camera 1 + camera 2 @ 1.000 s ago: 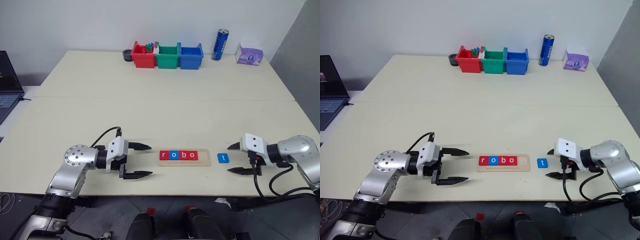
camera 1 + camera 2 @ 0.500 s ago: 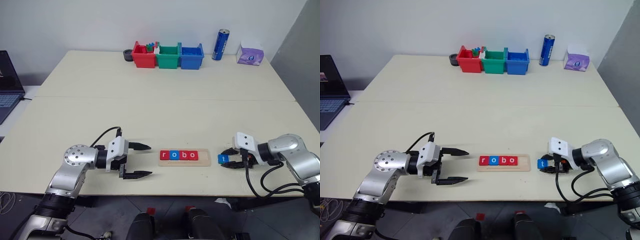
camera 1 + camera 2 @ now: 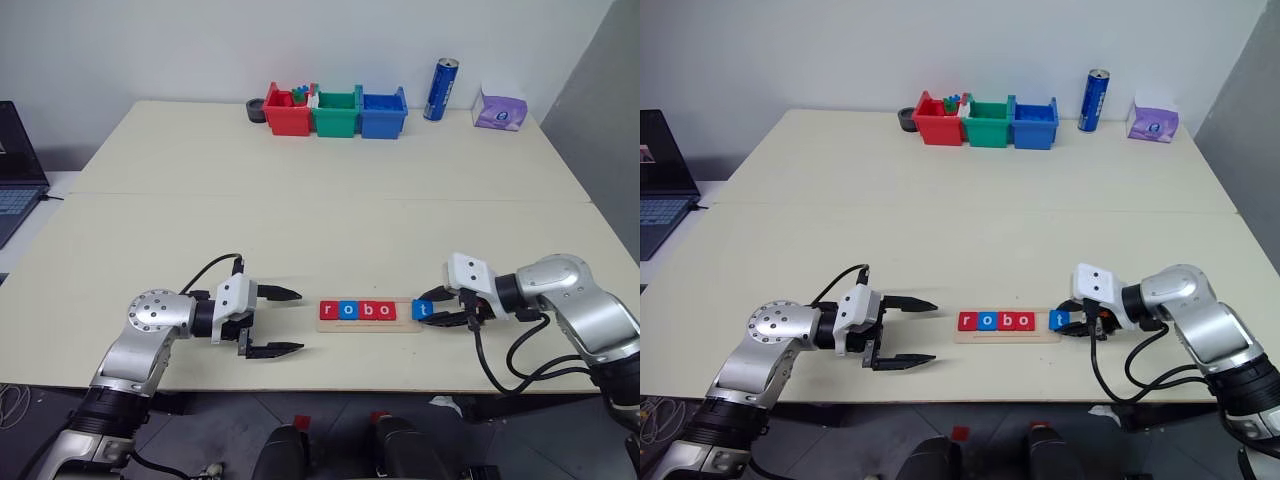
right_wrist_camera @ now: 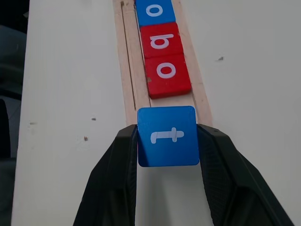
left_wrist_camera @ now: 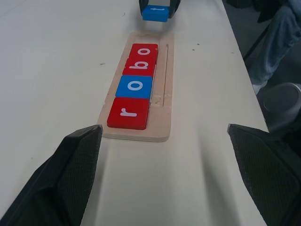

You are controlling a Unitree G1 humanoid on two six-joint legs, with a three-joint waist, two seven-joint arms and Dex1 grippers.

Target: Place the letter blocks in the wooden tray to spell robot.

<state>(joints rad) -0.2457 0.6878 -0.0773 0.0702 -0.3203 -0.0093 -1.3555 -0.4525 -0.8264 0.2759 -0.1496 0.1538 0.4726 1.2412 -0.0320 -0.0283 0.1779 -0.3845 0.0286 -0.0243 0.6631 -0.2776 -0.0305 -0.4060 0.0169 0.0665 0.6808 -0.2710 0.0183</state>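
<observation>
Four square letter tiles (image 3: 358, 310), red r, blue o, red b, red o, already sit in the pale wooden tray (image 3: 367, 324) at lower centre of the frame as I steer from afar. At lower left, my left gripper (image 3: 276, 321) hangs with its black fingers spread wide and empty, near the tray's left end but not touching it, I judge so as to keep out of the way. To the right of the row, my right gripper (image 3: 432, 312) pinches the fifth tile, a blue square t (image 4: 168, 136), by its two side edges, leaving its face free. The t hovers at the tray's right end, just beside the last red o, lined up with the one bare slot of wood. Room there is tight: the tile must clear the tray's raised end lip and not nudge its neighbour. The cream table (image 3: 330, 230) lies bare around the tray. Red, green and blue plastic bins (image 3: 335, 111) stand side by side at upper centre.
</observation>
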